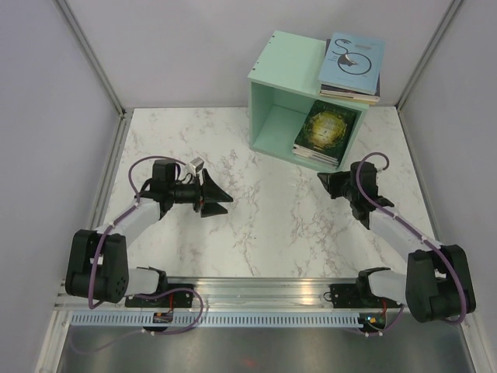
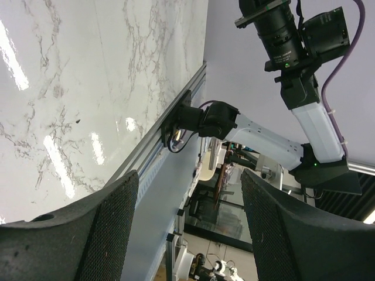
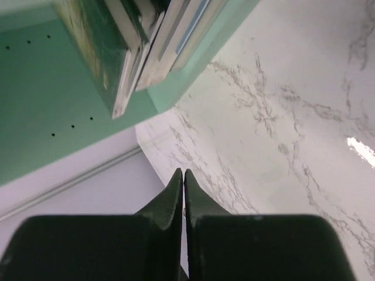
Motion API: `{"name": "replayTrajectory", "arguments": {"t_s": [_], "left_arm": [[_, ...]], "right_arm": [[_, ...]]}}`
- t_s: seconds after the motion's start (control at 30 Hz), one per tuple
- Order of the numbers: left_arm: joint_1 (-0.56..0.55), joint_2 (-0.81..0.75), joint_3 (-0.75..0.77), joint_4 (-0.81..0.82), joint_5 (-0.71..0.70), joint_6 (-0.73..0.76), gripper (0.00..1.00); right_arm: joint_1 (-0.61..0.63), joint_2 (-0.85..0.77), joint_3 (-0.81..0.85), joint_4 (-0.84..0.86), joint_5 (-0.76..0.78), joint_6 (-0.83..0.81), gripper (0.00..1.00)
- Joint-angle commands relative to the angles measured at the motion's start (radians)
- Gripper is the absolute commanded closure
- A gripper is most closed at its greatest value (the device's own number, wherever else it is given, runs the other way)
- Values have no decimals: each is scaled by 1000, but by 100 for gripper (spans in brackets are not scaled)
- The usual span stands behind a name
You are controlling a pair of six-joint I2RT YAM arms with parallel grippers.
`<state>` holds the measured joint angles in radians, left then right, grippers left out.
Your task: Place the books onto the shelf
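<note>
The mint-green shelf (image 1: pixel 286 59) stands at the back of the marble table with its open face towards the arms. Inside it lies a small stack of books with a green-gold cover (image 1: pixel 328 128) on top. Another stack, topped by a light blue book with a black swirl (image 1: pixel 353 61), rests on the shelf's roof. My right gripper (image 1: pixel 322 180) is shut and empty, just in front of the opening; its wrist view shows the shelf (image 3: pixel 35 99) and book edges (image 3: pixel 136 55) above the tips (image 3: pixel 183 174). My left gripper (image 1: pixel 223 200) hovers open and empty over the table's middle left (image 2: pixel 190 228).
White partition walls close in the table on the left, back and right. An aluminium rail (image 1: pixel 256 289) with both arm bases runs along the near edge. In the left wrist view the right arm (image 2: pixel 275 140) shows beyond the table edge.
</note>
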<state>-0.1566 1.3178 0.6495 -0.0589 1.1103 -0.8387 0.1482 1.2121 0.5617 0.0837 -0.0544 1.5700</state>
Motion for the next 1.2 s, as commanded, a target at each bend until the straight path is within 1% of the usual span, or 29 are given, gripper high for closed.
{"name": "replayTrajectory", "arguments": {"t_s": [0.0,0.1,0.2,0.33,0.47,0.63,0.83,0.97,1.07,1.17], "left_arm": [[6,15,29,-1,17,46,26],[6,11,30,-1,19,43,27],[6,-6,21,-2,19,36,27],[6,-40,-2,-13,20,33,27],[6,-78,-22,-45,16,42,27],[18,-120,-28,-111,10,84,28],[55,-137,-24,-183,13,141,28],[65,-126,-21,-194,13,155,28],[65,-109,-13,-193,13,158,28],[66,-95,-2,-197,2,162,28]], "right_arm": [[50,18,52,-30,16,-74,100],[83,72,87,-21,37,-73,100],[93,136,119,30,48,-50,100],[93,277,197,94,48,-27,100],[94,378,319,97,48,-16,100],[91,472,449,41,108,-4,100],[90,532,549,-77,192,27,100],[91,544,564,-111,241,45,100],[91,552,576,-105,219,42,100],[91,552,578,-39,139,-13,100]]}}
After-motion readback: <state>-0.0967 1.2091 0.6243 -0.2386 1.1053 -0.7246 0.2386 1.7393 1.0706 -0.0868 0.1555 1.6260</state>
